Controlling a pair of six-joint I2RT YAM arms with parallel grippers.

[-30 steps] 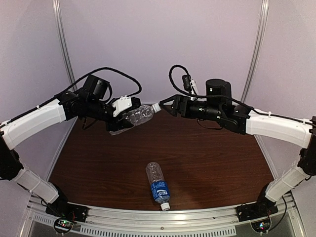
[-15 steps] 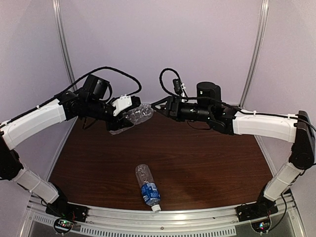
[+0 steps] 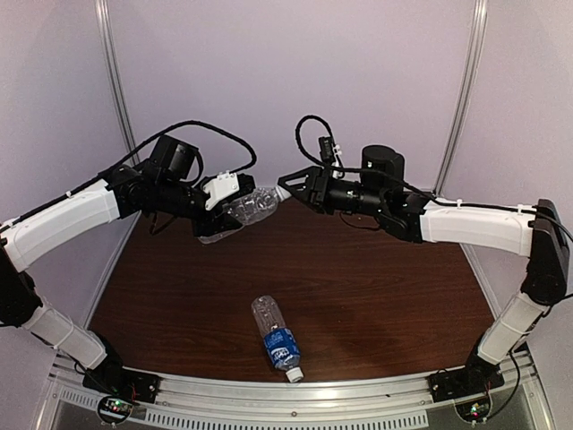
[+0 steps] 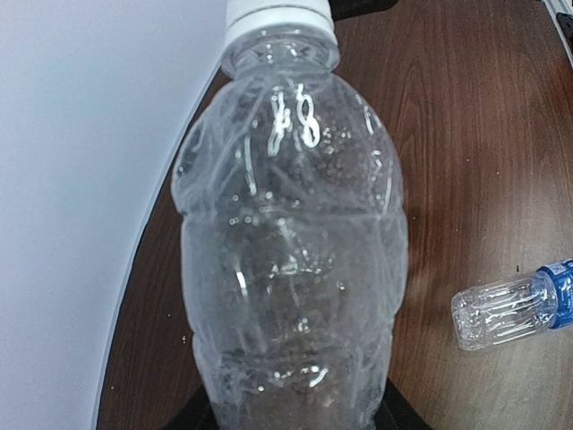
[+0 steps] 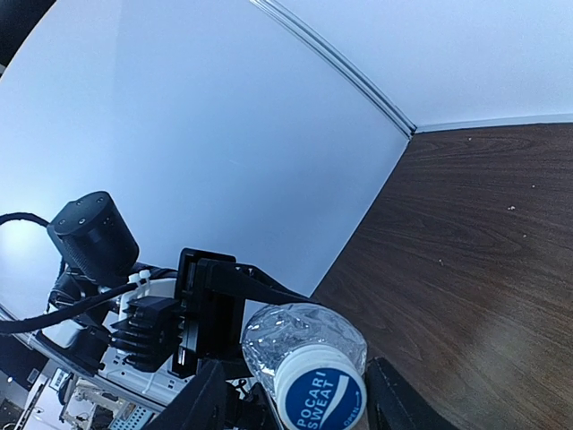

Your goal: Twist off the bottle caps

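While the left gripper (image 3: 228, 218) clamps the bottle (image 3: 255, 206) (aloft, far side), the right gripper (image 3: 288, 185), half open, seemingly straddles the cap (image 5: 320, 394): centre, pinch firmly, then twist.

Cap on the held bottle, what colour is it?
White cap with a blue printed top; clearest in right wrist view.

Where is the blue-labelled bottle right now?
In the top view the blue-labelled bottle lies on its side on the table, near the middle of its front edge, its cap pointing toward the front rail.
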